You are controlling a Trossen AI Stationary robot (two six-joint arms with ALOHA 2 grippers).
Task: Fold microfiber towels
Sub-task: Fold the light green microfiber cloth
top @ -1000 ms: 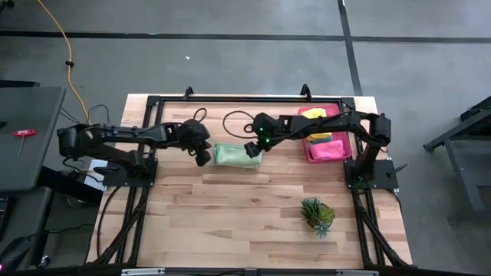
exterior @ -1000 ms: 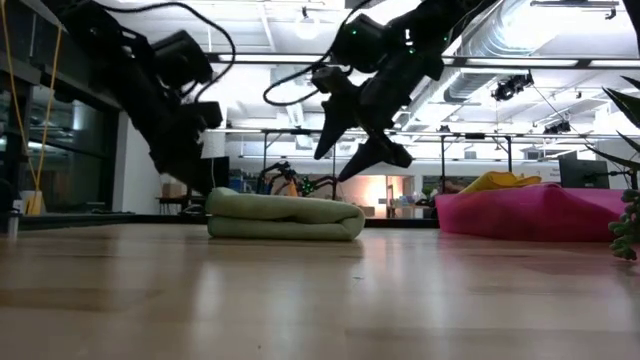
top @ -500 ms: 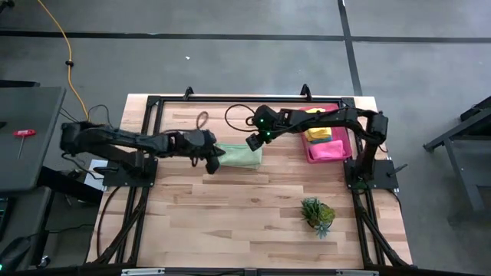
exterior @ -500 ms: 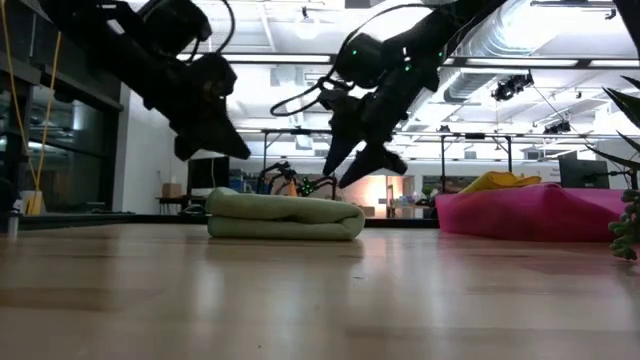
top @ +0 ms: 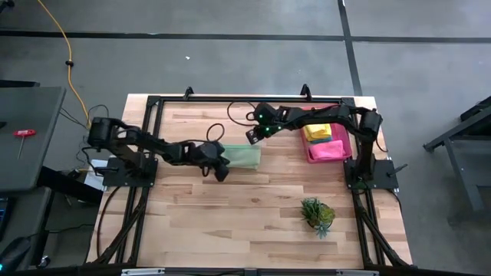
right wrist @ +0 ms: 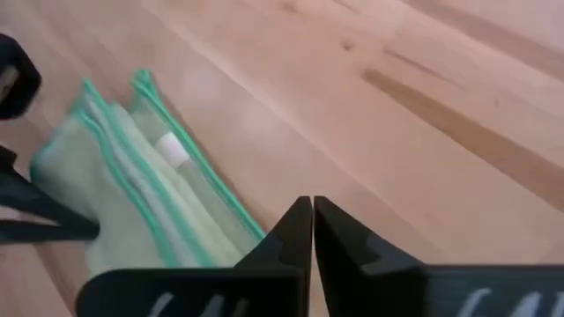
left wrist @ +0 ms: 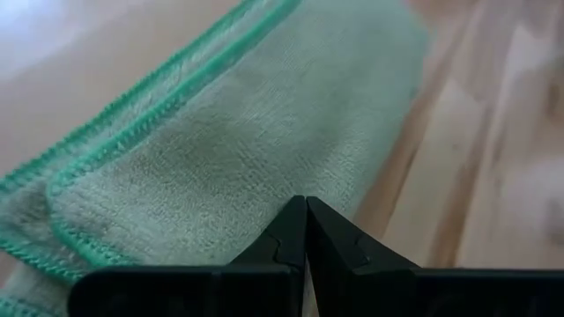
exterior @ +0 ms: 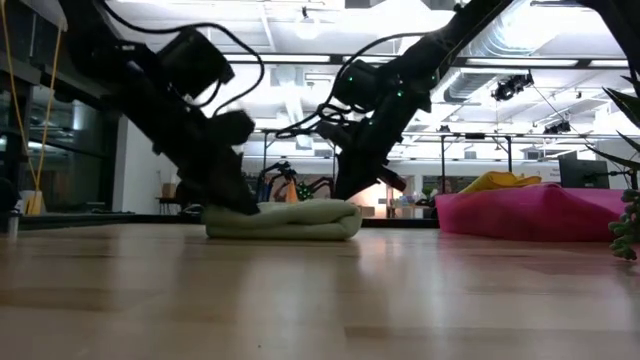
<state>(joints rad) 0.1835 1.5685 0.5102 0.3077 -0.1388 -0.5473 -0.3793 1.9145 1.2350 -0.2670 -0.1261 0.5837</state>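
From above, a folded pale green fuzzy microfiber towel (top: 239, 156) lies on the light wooden surface (top: 253, 215), a little left of centre and toward the far side. The left pincer (top: 222, 173) sits at the towel's near left corner, its fingers pressed together; the level view shows it (exterior: 243, 206) down at the towel's (exterior: 285, 219) left end, touching the cloth. The right pincer (top: 250, 141) is at the towel's far right edge, and from table height it (exterior: 345, 190) stands just above the right end of the bundle.

Only the wrist cameras show the stitching: the left one looks over the closed tips (left wrist: 306, 216) onto soft green pile (left wrist: 247, 141) edged in darker teal thread, two hemmed layers stacked. The right wrist camera shows the shut right pincer (right wrist: 312, 211) over bare wood, with the towel (right wrist: 150, 202) beside it, several green-edged layers and a small white tag visible. Neither pincer pinches cloth.

At the far right stands a rigid pink rectangular plastic tray (top: 314, 157). In it lie a yellow cloth (top: 317, 132) and a hot pink cloth (top: 331, 148); the low view shows the yellow one (exterior: 500, 181) heaped above the rim. A small spiky green plant (top: 317, 214) sits on the near right.
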